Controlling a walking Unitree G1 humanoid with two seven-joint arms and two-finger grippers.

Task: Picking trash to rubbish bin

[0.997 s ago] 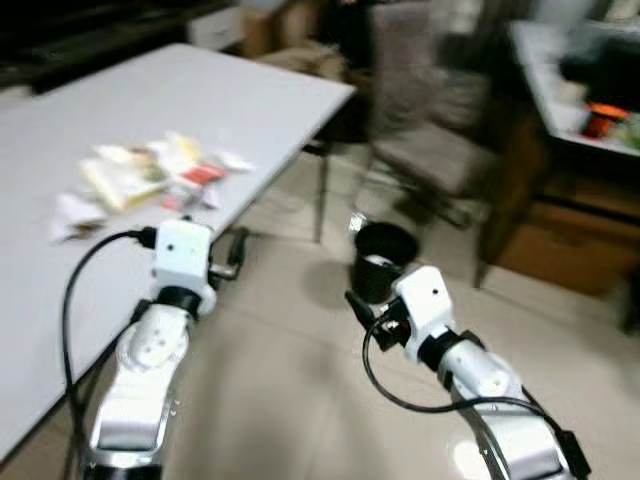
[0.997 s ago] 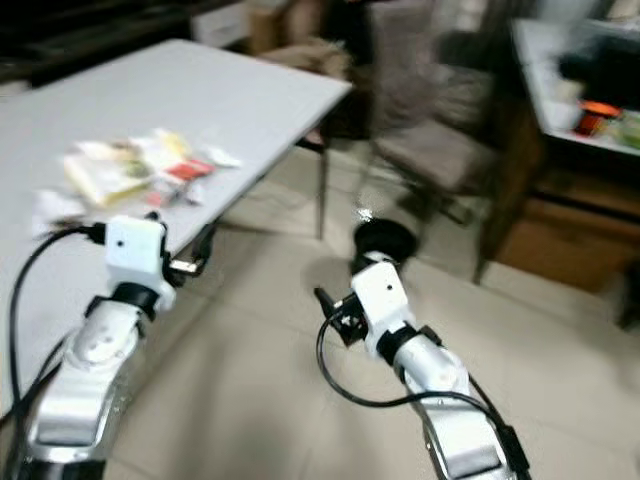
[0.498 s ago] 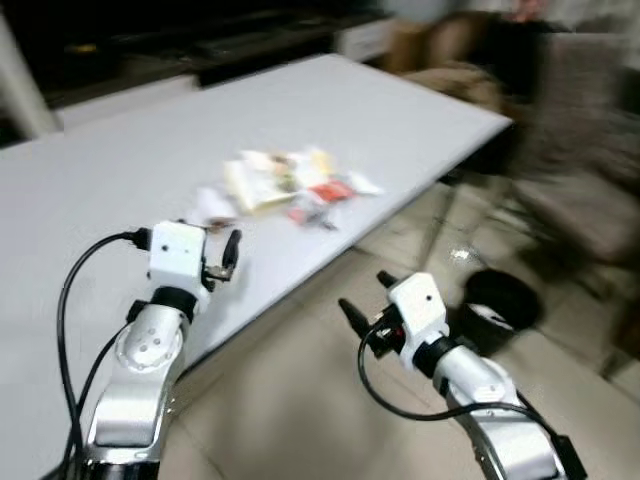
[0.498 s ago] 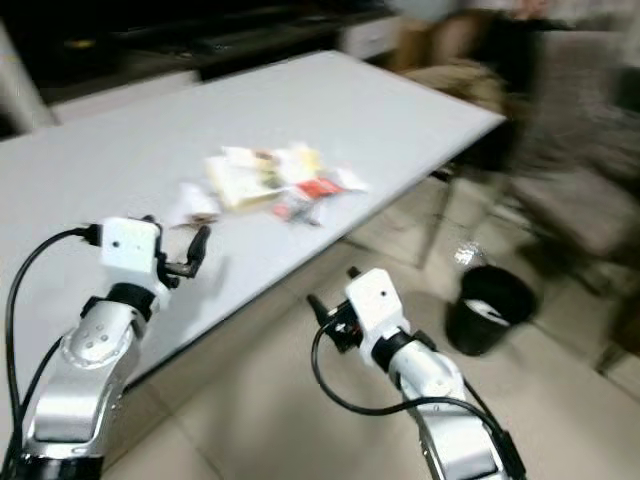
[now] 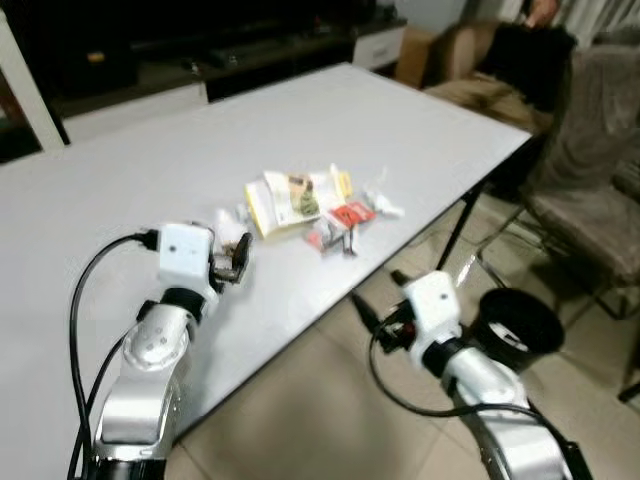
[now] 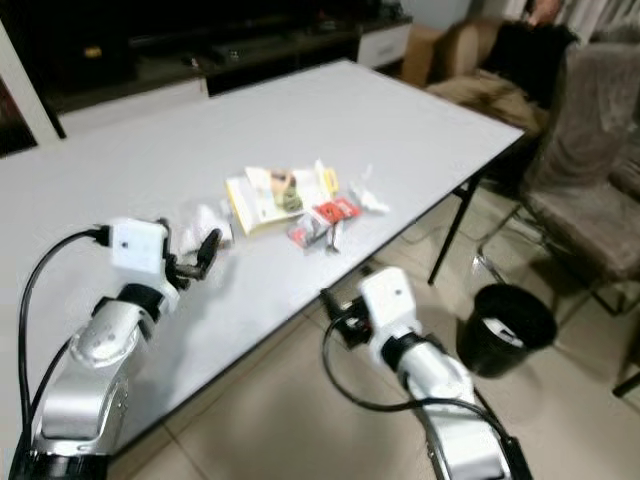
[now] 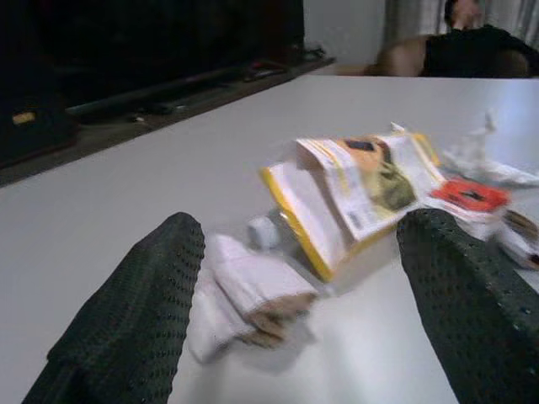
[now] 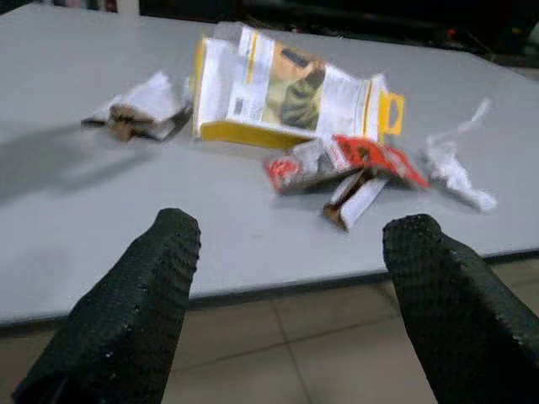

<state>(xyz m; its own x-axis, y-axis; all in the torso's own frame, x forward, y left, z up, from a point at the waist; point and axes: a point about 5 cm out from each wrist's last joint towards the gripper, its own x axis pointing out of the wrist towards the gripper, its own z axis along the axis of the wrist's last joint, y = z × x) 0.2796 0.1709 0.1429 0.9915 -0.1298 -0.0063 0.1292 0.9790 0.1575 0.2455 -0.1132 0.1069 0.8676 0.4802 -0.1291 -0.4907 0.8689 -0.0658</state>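
Note:
A trash pile lies on the white table (image 5: 120,180): a flattened yellow carton (image 5: 293,197), a red wrapper (image 5: 350,214), crumpled white plastic (image 5: 383,205) and a crumpled white paper (image 5: 228,218). My left gripper (image 5: 238,258) hovers open over the table, just short of that crumpled paper (image 7: 244,290), which lies between its fingers (image 7: 135,311) in the left wrist view. My right gripper (image 5: 376,288) is open off the table's near edge, facing the red wrapper (image 8: 362,156) and carton (image 8: 286,88). The black rubbish bin (image 5: 520,328) stands on the floor to the right.
A table leg (image 5: 452,235) stands between the table edge and the bin. A chair draped in grey cloth (image 5: 590,190) is behind the bin. A brown armchair (image 5: 470,70) and a dark low cabinet (image 5: 200,50) line the back. Tiled floor lies beneath my right arm.
The camera has swung left toward the table, so the trash pile sits mid-view and the bin has slid right. My left gripper is now close to the crumpled paper.

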